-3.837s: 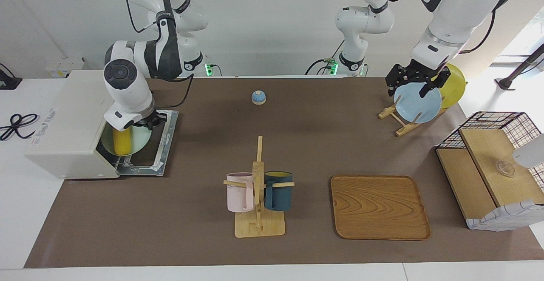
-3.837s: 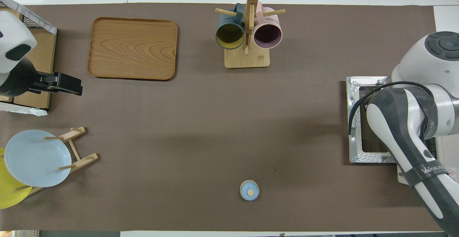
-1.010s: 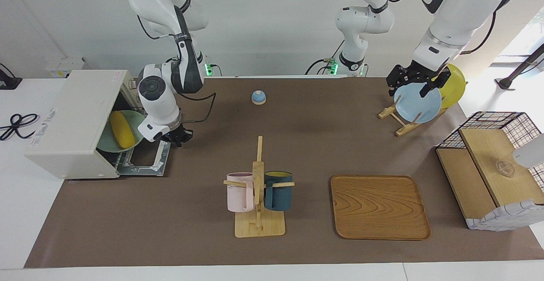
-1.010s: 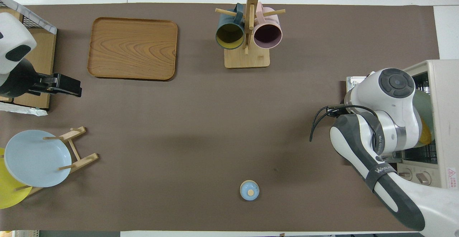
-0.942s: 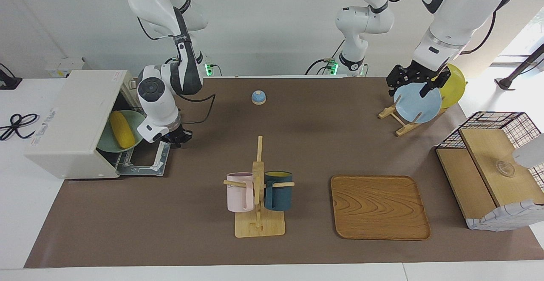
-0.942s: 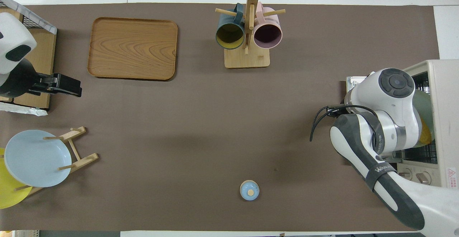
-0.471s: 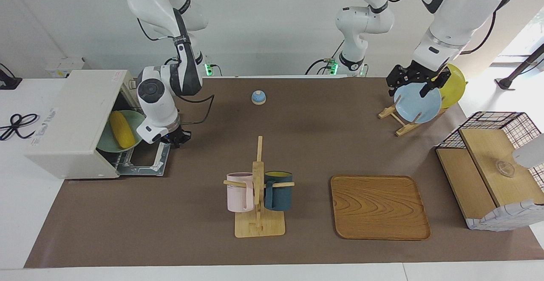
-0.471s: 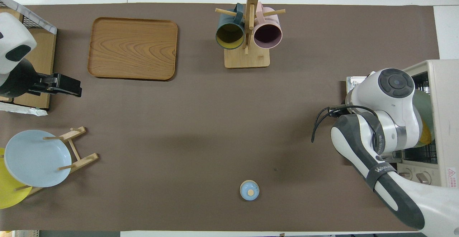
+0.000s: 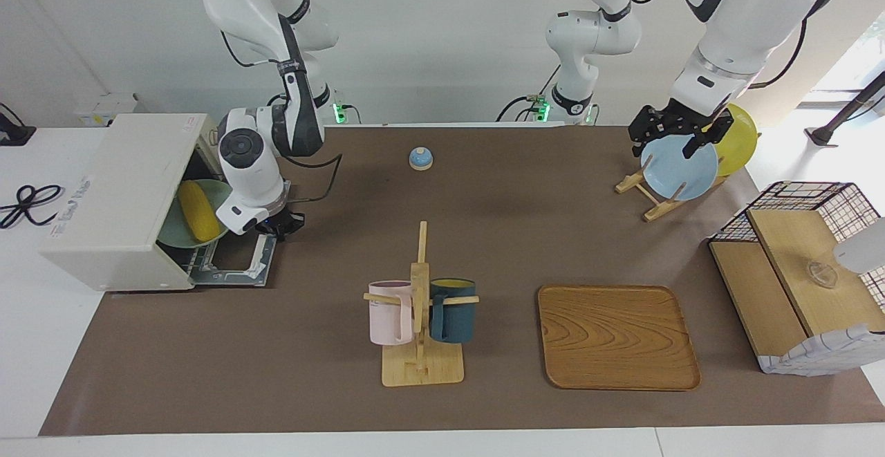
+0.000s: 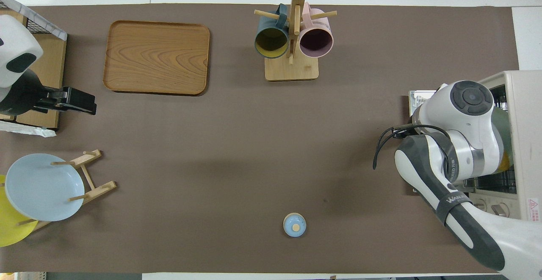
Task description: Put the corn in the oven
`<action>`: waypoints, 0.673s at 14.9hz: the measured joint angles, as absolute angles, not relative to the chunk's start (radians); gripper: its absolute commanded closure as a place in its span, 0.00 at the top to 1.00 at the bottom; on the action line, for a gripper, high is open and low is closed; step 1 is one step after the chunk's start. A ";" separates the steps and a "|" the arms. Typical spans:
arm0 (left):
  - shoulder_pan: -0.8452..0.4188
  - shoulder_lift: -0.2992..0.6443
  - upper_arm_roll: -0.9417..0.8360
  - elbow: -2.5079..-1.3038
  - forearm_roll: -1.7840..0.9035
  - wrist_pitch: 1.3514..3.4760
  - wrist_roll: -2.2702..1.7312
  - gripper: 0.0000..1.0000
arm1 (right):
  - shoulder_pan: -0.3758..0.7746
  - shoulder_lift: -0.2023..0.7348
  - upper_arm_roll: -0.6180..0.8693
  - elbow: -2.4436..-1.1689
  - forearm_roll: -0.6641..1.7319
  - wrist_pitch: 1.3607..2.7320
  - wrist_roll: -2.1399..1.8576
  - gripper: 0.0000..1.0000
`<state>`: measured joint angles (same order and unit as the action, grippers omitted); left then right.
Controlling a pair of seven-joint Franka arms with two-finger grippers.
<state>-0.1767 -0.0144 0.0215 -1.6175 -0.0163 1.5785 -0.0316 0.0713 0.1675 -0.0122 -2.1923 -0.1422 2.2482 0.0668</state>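
The corn (image 9: 195,209) lies in the oven (image 9: 116,201); the right hand (image 9: 279,225), closed and empty, is down low at the outer edge of its lowered door, while the left hand (image 9: 676,133) waits wide open beside the wooden shelf.

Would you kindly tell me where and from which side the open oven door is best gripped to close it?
Probably by the door's free outer edge, away from the hinge at the oven mouth. It lies flat on the table, so coming in low from the table's middle and getting under that edge looks best. The right gripper, shut, is down low just outside that edge. The corn sits inside on a green plate.
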 measured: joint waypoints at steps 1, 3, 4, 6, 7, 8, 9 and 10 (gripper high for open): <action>-0.177 -0.014 0.022 -1.618 -0.016 1.579 -0.032 1.00 | 0.072 0.168 -0.010 -2.189 -0.150 2.240 0.061 0.00; -0.177 -0.014 0.022 -1.618 -0.016 1.579 -0.032 1.00 | 0.075 0.167 -0.004 -2.156 -0.166 2.178 0.045 0.00; -0.177 -0.014 0.022 -1.618 -0.016 1.579 -0.032 1.00 | 0.076 0.165 -0.002 -2.121 -0.167 2.117 0.028 0.00; -0.177 -0.014 0.022 -1.618 -0.016 1.579 -0.032 1.00 | 0.073 0.150 -0.001 -2.049 -0.167 1.990 -0.022 0.00; -0.177 -0.014 0.022 -1.618 -0.016 1.579 -0.032 1.00 | 0.063 0.136 -0.002 -2.021 -0.166 1.941 -0.053 0.00; -0.177 -0.014 0.022 -1.618 -0.016 1.579 -0.032 1.00 | 0.048 0.118 -0.002 -2.000 -0.165 1.903 -0.089 0.00; -0.177 -0.014 0.022 -1.618 -0.016 1.578 -0.032 1.00 | 0.028 0.098 -0.002 -1.985 -0.164 1.874 -0.127 0.00; -0.177 -0.014 0.022 -1.618 -0.016 1.578 -0.032 1.00 | 0.006 0.079 -0.002 -1.971 -0.162 1.848 -0.162 0.00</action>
